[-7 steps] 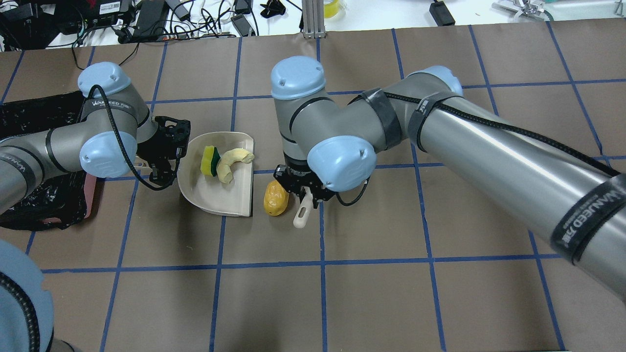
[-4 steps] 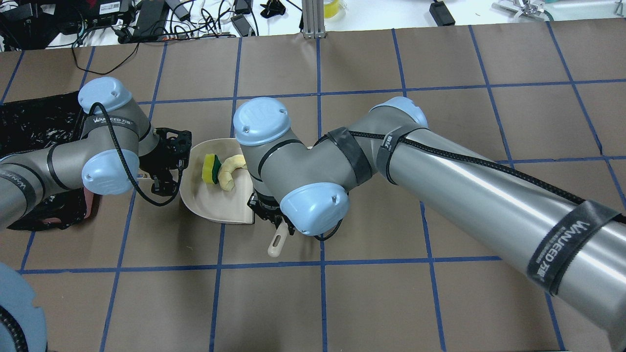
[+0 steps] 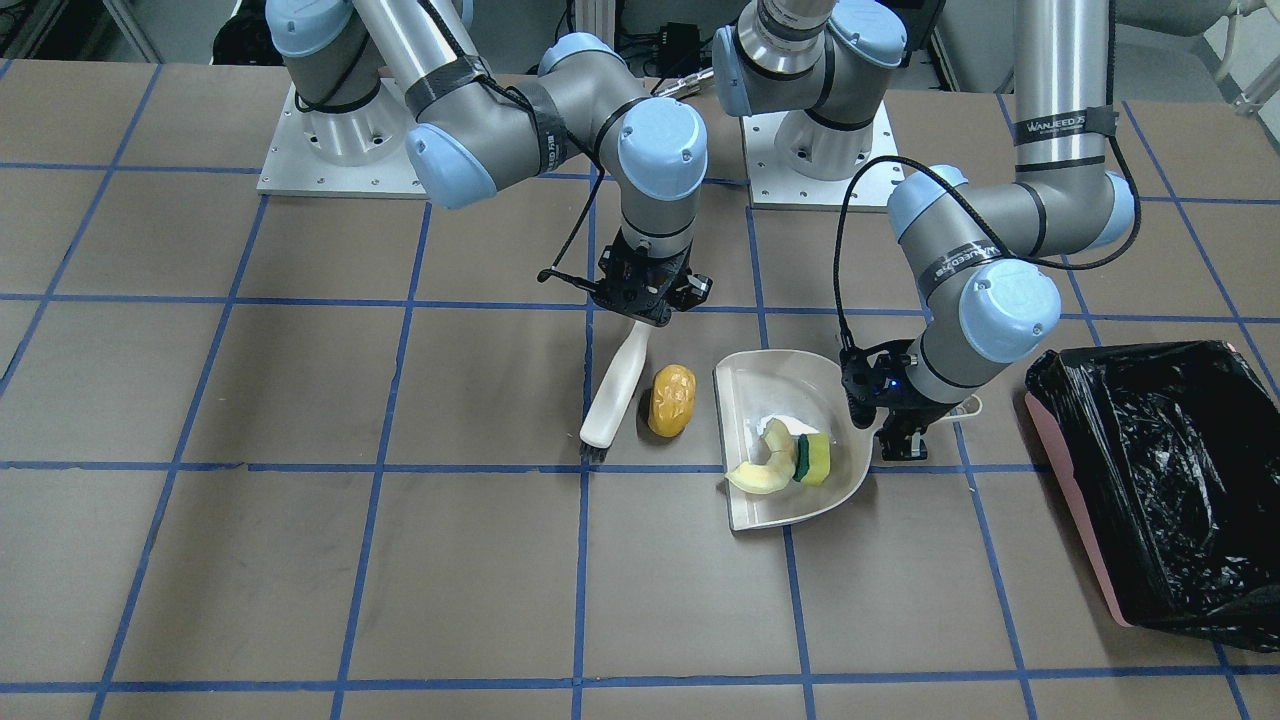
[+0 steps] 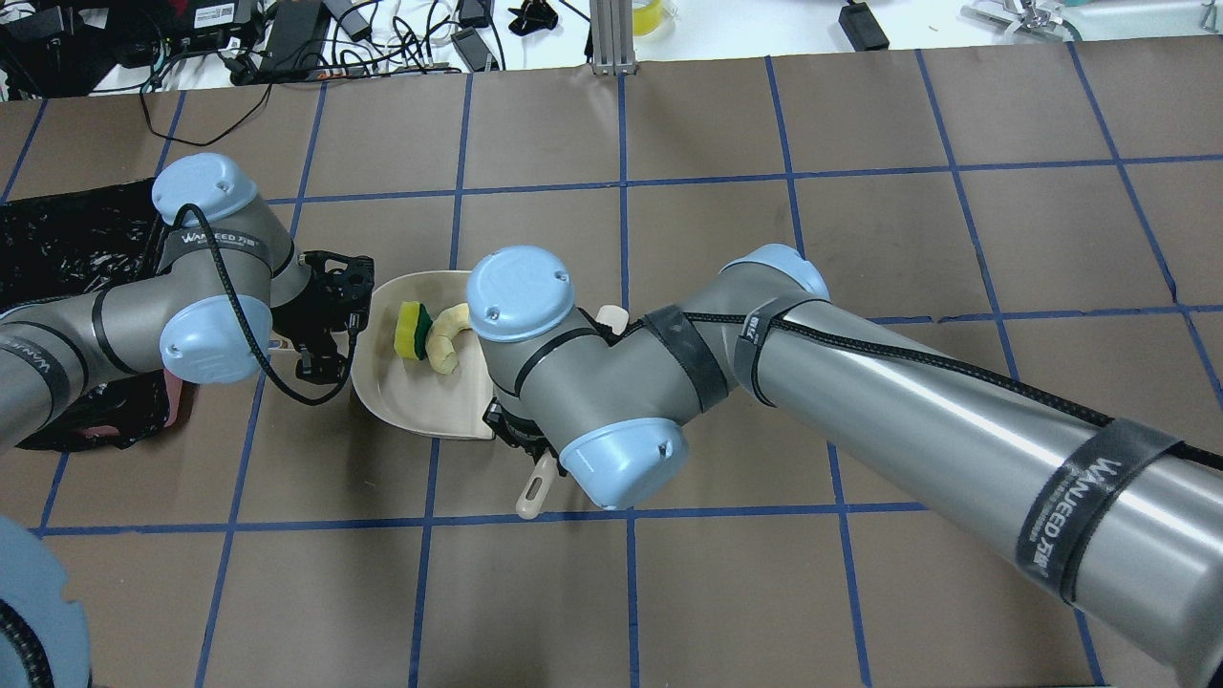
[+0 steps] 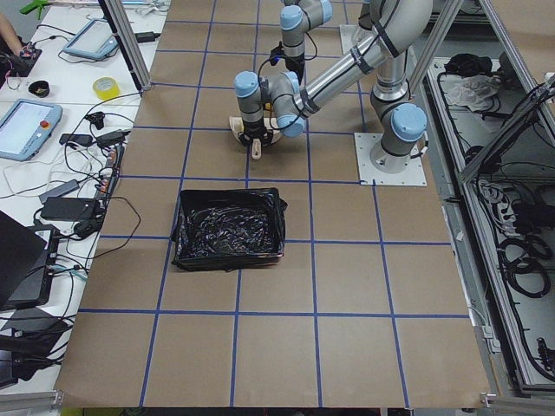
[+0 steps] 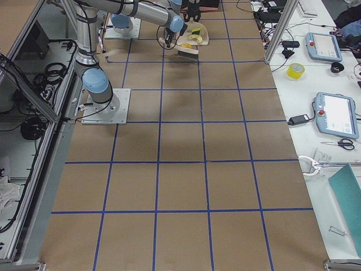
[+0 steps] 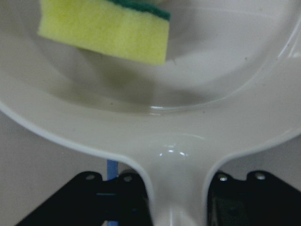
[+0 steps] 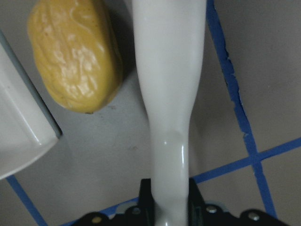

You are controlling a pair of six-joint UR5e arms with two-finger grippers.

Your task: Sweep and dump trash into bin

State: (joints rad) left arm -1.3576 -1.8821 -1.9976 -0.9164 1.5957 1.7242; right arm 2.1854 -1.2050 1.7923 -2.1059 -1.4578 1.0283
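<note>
The beige dustpan (image 3: 775, 505) lies on the table, mouth toward the brush. The pale melon-rind slice (image 3: 757, 468) and the yellow wedge with a green side (image 3: 816, 458) lie inside it; both also show from overhead: rind (image 4: 444, 342), wedge (image 4: 412, 330). The orange-yellow lump (image 3: 672, 400) lies on the table just outside the pan's mouth, beside the brush (image 3: 616, 385); overhead it is hidden under the arm. My right gripper (image 3: 646, 312) is shut on the brush handle (image 8: 169, 94). My left gripper (image 3: 903, 420) is shut on the dustpan handle (image 7: 176, 188). The pink bin (image 3: 1160, 480) with its black bag stands apart.
The bin (image 4: 67, 239) sits behind my left arm at the table's left edge. The right arm's elbow (image 4: 611, 411) hangs over the pan's mouth. Blue tape lines grid the brown table. Cables and gear lie beyond the far edge.
My right arm swung left toward the dustpan and then nearer, covering the lump in the overhead view; the brush handle's end moved left and nearer. The left arm and dustpan shifted only slightly.
</note>
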